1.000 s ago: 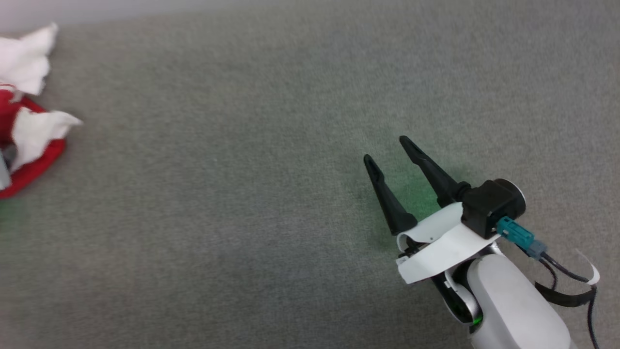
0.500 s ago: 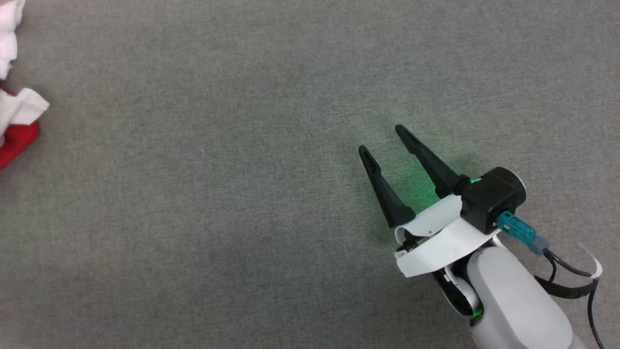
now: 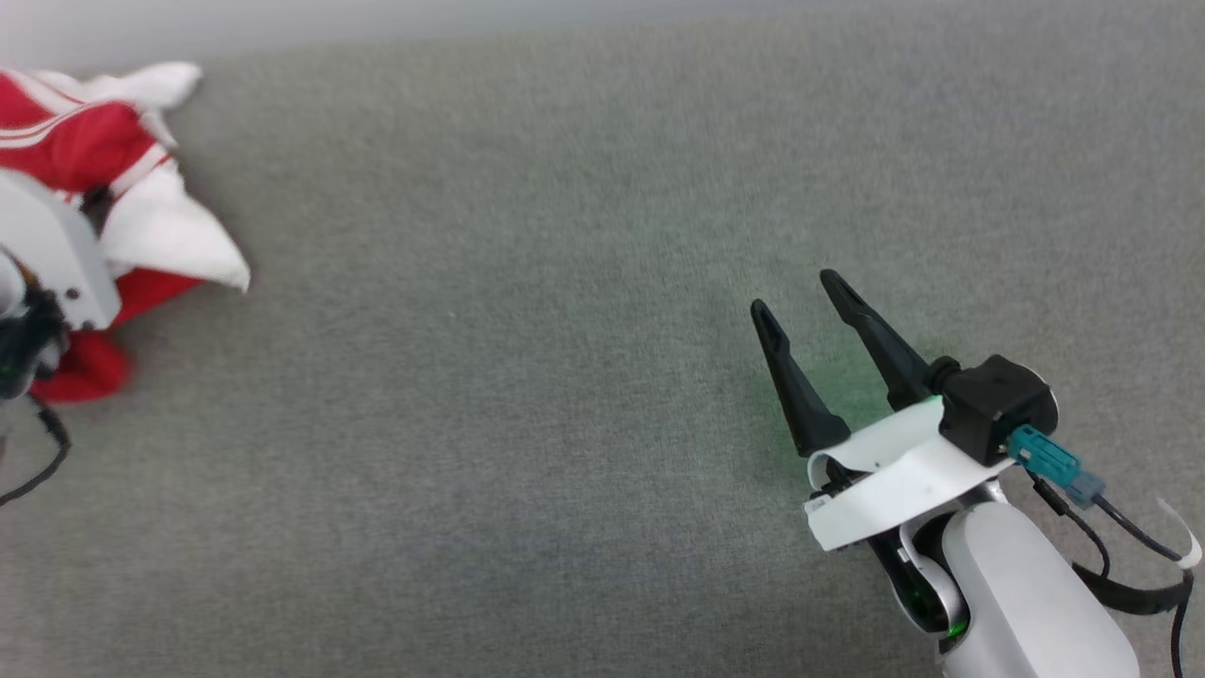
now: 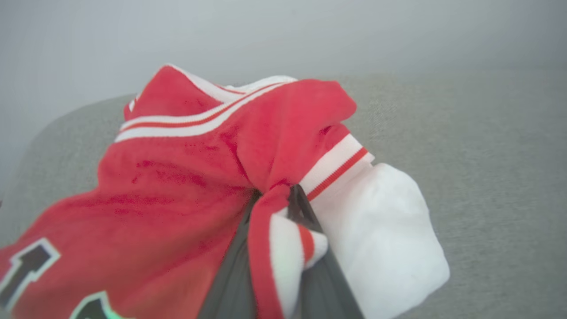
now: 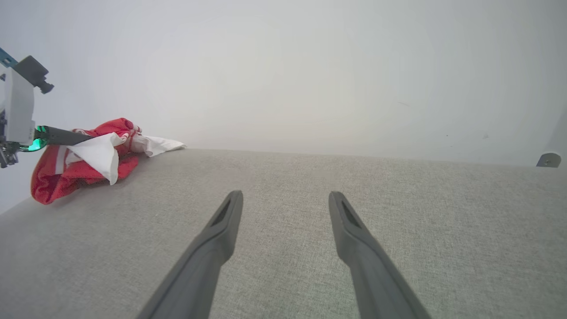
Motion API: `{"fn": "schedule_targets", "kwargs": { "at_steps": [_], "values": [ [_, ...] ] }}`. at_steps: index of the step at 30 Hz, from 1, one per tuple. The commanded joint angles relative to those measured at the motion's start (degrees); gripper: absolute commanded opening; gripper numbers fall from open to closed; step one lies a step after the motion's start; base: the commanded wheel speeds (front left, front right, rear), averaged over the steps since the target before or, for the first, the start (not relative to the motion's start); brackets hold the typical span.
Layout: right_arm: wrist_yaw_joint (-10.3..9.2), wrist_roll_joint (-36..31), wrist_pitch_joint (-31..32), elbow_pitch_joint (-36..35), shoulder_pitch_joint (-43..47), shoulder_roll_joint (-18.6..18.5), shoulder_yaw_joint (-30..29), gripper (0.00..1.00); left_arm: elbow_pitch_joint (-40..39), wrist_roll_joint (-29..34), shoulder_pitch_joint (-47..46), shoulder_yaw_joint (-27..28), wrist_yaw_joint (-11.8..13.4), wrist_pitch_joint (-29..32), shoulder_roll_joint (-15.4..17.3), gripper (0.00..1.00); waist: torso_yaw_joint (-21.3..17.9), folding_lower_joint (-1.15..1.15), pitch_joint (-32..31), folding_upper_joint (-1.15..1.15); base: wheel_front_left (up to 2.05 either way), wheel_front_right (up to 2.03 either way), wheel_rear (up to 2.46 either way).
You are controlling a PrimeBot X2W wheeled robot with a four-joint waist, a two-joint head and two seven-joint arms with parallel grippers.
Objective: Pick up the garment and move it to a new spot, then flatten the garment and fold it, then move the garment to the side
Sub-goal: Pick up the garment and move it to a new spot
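The garment [image 3: 75, 155] is a bunched red shirt with white sleeves and striped trim at the head view's far left. My left gripper [image 4: 274, 192] is shut on a red-and-white fold of it, and cloth covers the fingertips. Part of the black, white-outlined number [image 4: 26, 268] shows at the lower left of the left wrist view. In the right wrist view the garment [image 5: 79, 170] hangs partly lifted off the surface from one dark finger [image 5: 62, 135] of the left gripper. My right gripper [image 3: 794, 294] stands open over bare grey fabric, far right of the garment, holding nothing [image 5: 285, 195].
A grey fabric surface [image 3: 527, 377] spreads across the head view. Its back edge [image 3: 602, 19] meets a pale wall. A small grey fitting [image 5: 548, 159] sits at the far right of the right wrist view.
The head camera has shifted, bringing more of the garment and the left wrist into view at the left. The right gripper stays open in the same pose.
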Motion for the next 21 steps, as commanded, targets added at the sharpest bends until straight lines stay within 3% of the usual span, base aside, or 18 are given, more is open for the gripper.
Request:
{"fn": "schedule_targets", "kwargs": {
  "at_steps": [1, 11, 15, 21],
  "values": [
    [0.00, 0.4, -0.3, -0.1, 1.0, 0.2, -0.4, 1.00, -1.1, -0.5, -0.5, -0.7, -0.1, -0.8, 0.1, 0.00, 1.4, 0.00, -3.6, 0.00, 0.00, 0.00, 0.00],
    [0.00, 1.6, -0.3, -1.1, 5.7, 1.7, -6.0, 1.00, -17.9, -3.6, -4.4, -10.7, -0.1, -2.0, -3.6, 0.00, -0.2, 0.00, -8.6, 0.00, 0.00, 0.00, 0.00],
    [0.00, 2.0, -0.3, -2.5, 6.7, 2.6, -8.4, 1.00, -22.0, -2.4, -7.4, -14.4, -0.1, -0.9, -7.4, 0.00, -2.2, 0.00, -8.4, 0.00, 0.00, 0.00, 0.00],
    [0.00, 2.4, -0.3, -4.4, 6.6, 3.8, -11.2, 1.00, -22.4, 0.4, -11.8, -18.5, 0.0, -0.9, -15.8, 0.00, -7.0, 0.00, -6.2, 0.00, 0.00, 0.00, 0.00]
  ]
}}
